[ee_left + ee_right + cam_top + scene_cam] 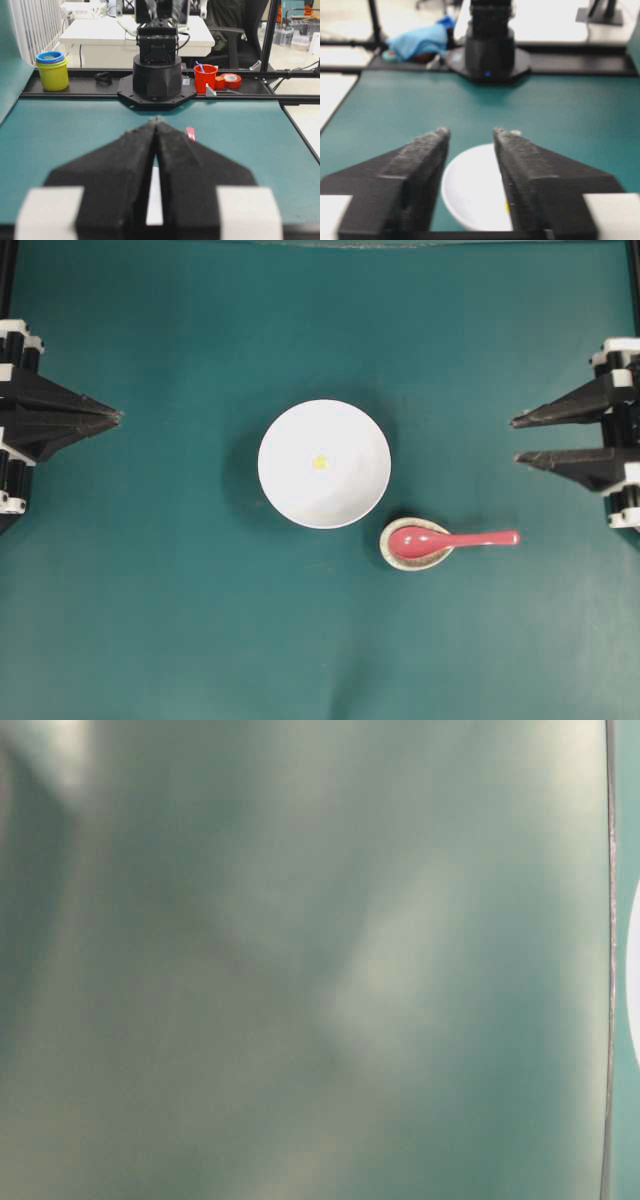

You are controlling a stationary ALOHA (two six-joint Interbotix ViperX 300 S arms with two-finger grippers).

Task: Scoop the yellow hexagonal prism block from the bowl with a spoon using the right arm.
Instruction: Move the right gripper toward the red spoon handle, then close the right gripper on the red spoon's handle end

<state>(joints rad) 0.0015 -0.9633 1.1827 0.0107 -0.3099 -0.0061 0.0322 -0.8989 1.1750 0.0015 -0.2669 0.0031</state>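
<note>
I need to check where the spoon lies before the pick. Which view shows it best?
The overhead view: the whole spoon shows there, scoop in the small dish, handle pointing toward the right gripper. The left wrist view shows only a red sliver past the shut left gripper. The other two views don't show it.

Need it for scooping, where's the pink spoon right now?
Overhead view: the spoon lies right of centre, its scoop in the small speckled dish just below-right of the white bowl.
</note>
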